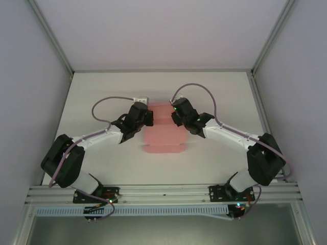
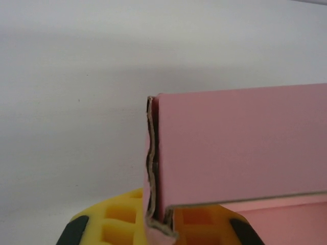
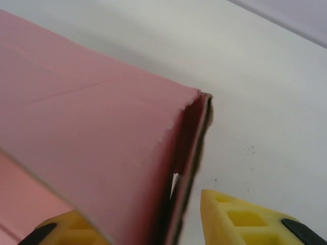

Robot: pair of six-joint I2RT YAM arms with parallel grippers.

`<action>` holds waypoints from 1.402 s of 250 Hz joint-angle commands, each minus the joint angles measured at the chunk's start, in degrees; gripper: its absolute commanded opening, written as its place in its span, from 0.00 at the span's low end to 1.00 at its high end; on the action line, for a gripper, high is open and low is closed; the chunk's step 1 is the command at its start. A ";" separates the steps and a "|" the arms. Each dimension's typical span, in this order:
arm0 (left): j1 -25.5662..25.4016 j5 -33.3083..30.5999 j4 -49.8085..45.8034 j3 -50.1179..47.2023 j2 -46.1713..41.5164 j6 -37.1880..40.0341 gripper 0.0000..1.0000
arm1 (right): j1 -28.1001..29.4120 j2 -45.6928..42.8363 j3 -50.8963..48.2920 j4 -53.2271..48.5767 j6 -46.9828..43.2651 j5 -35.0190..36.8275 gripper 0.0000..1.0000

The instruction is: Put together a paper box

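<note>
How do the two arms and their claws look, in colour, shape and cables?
Both the left arm and the right arm have white links with bulky black joints and black base plates. A thin purple cable loops along each. The left claw and right claw are black-bodied; their fingers are yellow, with square cut-outs and black tips.

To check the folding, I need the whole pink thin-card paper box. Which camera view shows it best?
The top external view: there the pink thin-card paper box shows nearly whole. Each wrist view gives a close-up of one end of a raised wall, the rest cropped.
</note>
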 commanded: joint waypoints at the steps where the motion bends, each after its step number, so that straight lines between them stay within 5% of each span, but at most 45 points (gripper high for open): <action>1: 1.18 -5.35 -3.51 0.78 0.98 0.64 0.00 | -1.32 -4.27 -2.70 -3.06 -1.38 -1.85 0.44; 97: 1.07 -2.93 -2.30 0.44 0.18 1.55 0.00 | -3.36 -4.54 -3.93 -2.99 -0.65 -2.48 0.40; 150: 0.76 -1.74 -2.79 1.58 1.08 1.28 0.00 | -3.27 -2.47 -2.18 -1.59 0.13 -7.99 0.48; 202: 0.80 -2.43 -2.86 1.42 0.93 1.37 0.00 | -3.47 -10.04 -3.72 -5.38 2.13 -6.78 0.54; 251: 0.85 -1.70 -2.38 1.36 0.51 1.45 0.00 | -4.24 -17.50 -9.63 0.92 3.12 -18.80 0.66; 294: 0.80 -0.35 -2.02 1.19 -0.19 1.54 0.00 | -6.17 -12.81 -8.94 6.61 4.27 -24.58 0.70; 333: 0.67 -0.17 -1.77 0.72 -1.11 1.54 0.00 | -7.78 -5.40 -3.95 6.19 4.73 -25.21 0.65; 351: 0.68 -0.17 -1.57 0.50 -1.42 1.43 0.00 | -8.29 -2.67 -2.12 5.74 4.72 -25.86 0.52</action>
